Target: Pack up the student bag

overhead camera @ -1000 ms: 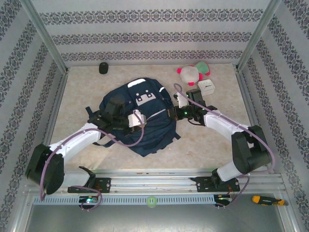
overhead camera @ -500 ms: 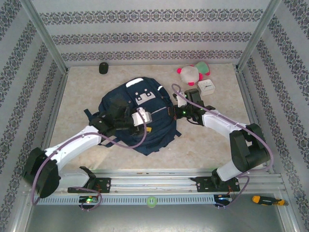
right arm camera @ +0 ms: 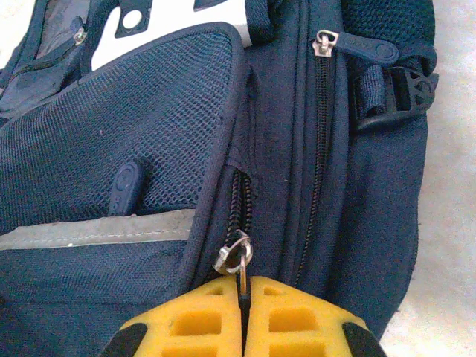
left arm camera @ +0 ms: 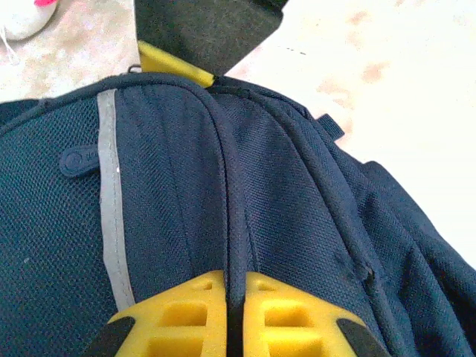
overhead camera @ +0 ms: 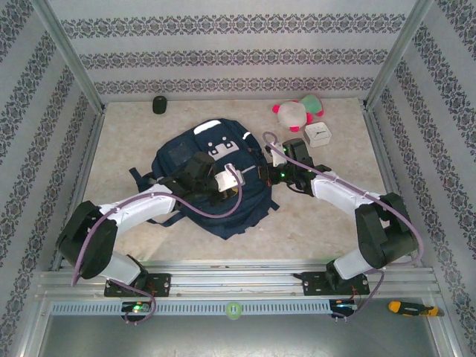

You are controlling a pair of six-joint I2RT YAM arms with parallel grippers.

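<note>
A raised ridge of the student bag (left arm camera: 297, 223) is pinched between the closed yellow jaws of the left gripper (left arm camera: 235, 297), near the bag's middle. A grey stripe (left arm camera: 111, 216) is seen running along the bag's left part, with a round navy tab (left arm camera: 80, 161) just beside it. Pale table (left arm camera: 401, 67) is seen beyond the bag.

Bright, even light, soft shadows; the pale table (left arm camera: 416, 89) is washed out.
</note>
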